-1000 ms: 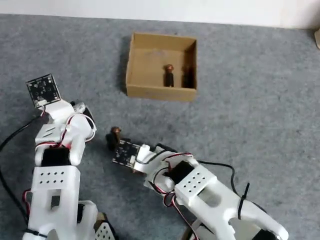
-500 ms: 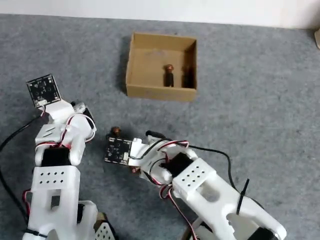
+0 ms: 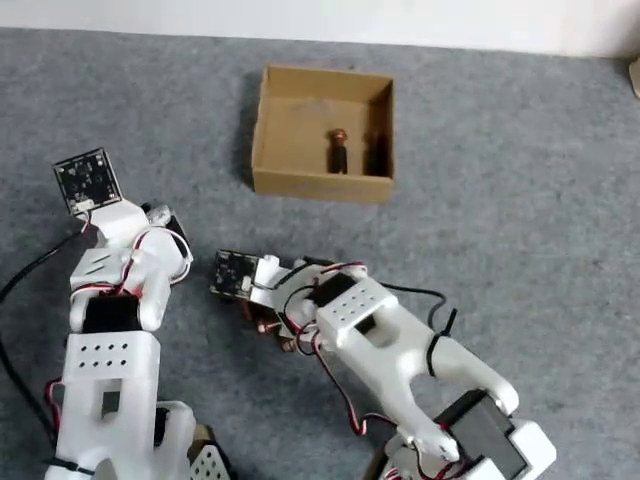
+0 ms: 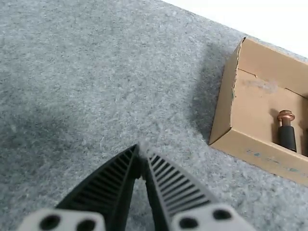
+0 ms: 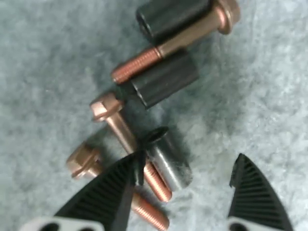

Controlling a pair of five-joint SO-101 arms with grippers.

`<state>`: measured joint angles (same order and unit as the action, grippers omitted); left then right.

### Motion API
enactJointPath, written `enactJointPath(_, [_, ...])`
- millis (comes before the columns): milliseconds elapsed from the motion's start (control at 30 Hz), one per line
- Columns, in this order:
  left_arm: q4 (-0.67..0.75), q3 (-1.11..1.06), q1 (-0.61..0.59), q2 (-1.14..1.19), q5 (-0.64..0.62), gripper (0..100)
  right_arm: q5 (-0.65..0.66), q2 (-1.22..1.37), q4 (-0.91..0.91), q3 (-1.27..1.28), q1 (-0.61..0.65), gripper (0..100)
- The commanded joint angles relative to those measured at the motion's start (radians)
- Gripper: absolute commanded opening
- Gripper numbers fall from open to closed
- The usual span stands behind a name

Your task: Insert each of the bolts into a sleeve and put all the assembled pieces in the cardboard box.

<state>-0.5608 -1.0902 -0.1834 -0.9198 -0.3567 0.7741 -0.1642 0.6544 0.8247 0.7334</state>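
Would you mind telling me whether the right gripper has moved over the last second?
Yes. Judged from the high view, the right gripper has shifted nearer the cardboard box and slightly toward the left arm.

Bare table [image 3: 480, 200] lies open between the arms and the cardboard box [image 3: 322, 185]; bolts [image 5: 118, 127] and sleeves [image 5: 163, 79] crowd together, touching, under the parted right jaws.

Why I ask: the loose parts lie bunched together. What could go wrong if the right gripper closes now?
1. The open right gripper straddles a grey sleeve with a bolt lying against it, so closing might catch the bolt too.
2. The sleeve lies on its side and may roll or slip out.
3. The black sleeve close by could get nudged.
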Motion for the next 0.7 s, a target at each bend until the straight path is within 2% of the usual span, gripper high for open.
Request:
enactJointPath(0, [-0.002,0.039,0.01,0.001,0.009,1,0.012,0.038,-0.015,-0.013,-0.005,27.4])
enactJointPath(200, [-0.002,0.039,0.01,0.001,0.009,1,0.011,0.059,-0.013,-0.012,-0.001,27.4])
enactJointPath(467, [-0.002,0.038,0.012,0.001,0.009,1,0.009,0.061,0.122,0.012,0.031,27.4])
enactJointPath(667, [-0.002,0.038,0.013,0.001,0.009,1,0.008,0.058,0.122,0.039,0.027,27.4])
